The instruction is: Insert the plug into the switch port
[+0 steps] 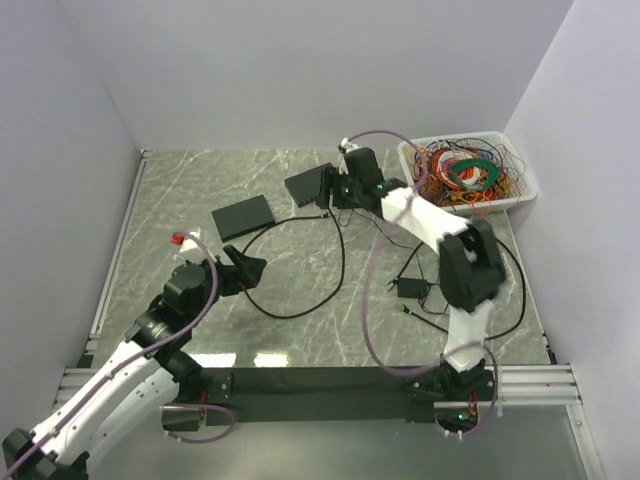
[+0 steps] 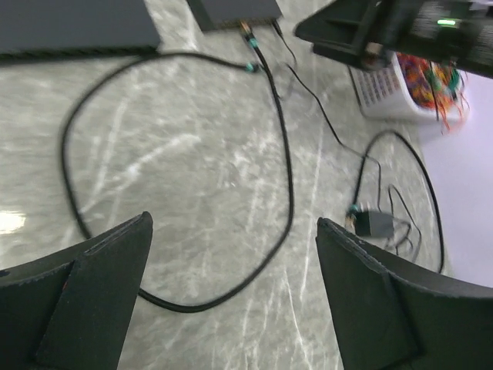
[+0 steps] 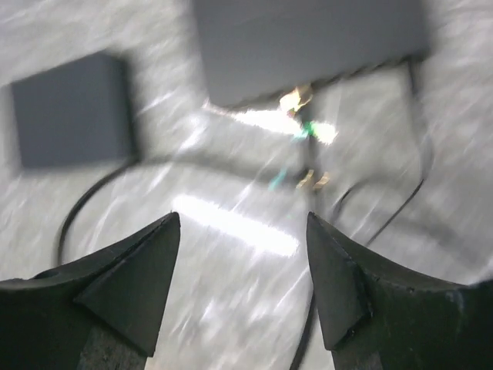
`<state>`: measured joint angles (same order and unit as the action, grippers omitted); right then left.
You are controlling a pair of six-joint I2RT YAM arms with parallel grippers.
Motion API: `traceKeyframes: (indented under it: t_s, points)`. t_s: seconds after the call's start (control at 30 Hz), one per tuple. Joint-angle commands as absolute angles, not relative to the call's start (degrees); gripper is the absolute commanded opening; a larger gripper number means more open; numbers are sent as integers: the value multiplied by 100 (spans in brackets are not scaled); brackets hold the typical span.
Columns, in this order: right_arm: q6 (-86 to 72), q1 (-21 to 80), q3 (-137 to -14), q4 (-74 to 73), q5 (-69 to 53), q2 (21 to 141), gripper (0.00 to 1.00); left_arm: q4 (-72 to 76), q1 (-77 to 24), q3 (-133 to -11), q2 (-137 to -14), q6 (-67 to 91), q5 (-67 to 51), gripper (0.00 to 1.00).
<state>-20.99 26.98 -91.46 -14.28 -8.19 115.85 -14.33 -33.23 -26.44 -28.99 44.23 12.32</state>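
**Item:** loose plug [image 2: 249,68], a small connector with a teal boot on the end of a thin black cable [image 2: 291,185].

**Location:** on the grey marbled worktop [image 1: 300,260], just beside the near edge of the flat black rectangular switch box [image 1: 308,185]. The box sits toward the far edge of the worktop, about mid-width. Nothing holds the plug. A second teal-booted plug [image 2: 247,40] sits against the same edge of the box; whether it is seated in a port cannot be told.

**Right fingers** [image 3: 131,285]: spread apart and empty, hovering over the near edge of the switch box with the plug below. This wrist view is blurred.

**Left fingers** [image 2: 85,293]: spread wide and empty, over the near-left part of the worktop, well apart from the plug.

**Handling note (judgement):**
- The step in hand is picking up the plug.
- Grip the boot across its sides, close behind the tip, so the cable trails away from the box.
- Keep the plug level and square to the port face.
- Push straight in. A tilted entry will likely jam or slide the light box.
- The left fingers could brace the box.
- Watch for the cable loop dragging.

**Also present:**
- a second flat black box [image 1: 243,216], left of the first
- a white plastic basket [image 2: 381,91] of coloured wires, at the far-right corner
- a small black adapter block [image 2: 377,224] with thin leads, toward the right edge
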Motion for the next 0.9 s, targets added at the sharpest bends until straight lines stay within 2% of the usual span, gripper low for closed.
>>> traceKeyframes:
  t_s: [0.0,0.13,0.17,0.27,0.43,0.53,0.7,0.87]
  points:
    - [-1811,2962,-8088,-572,-285,9777,74,-415,-3392,-2496,-3399,4280,520,92]
    - [-1819,2979,-6858,-834,964,7776,81,482,-3803,-2443,-4419,4228,228,87]
    - [-1880,2979,-6455,-896,1228,7456,90,797,-3954,-2478,-4665,4175,263,87]
    - [-1933,2979,-5812,-1203,2003,6357,98,1132,-4621,-2881,-6024,4201,588,85]
    - [-2109,2971,-5046,-1608,2461,4873,99,1468,-5763,-3988,-7679,4473,1063,80]
    - [-2267,2971,-4624,-1652,2303,4160,99,1521,-6203,-4726,-8716,4527,1151,72]
    - [-2312,2979,-4368,-1959,2101,3639,98,1450,-6513,-5834,-10166,4754,1064,71]
    - [-2224,2971,-4359,-2250,2188,3533,98,2396,-6513,-5678,-10625,5526,730,69]
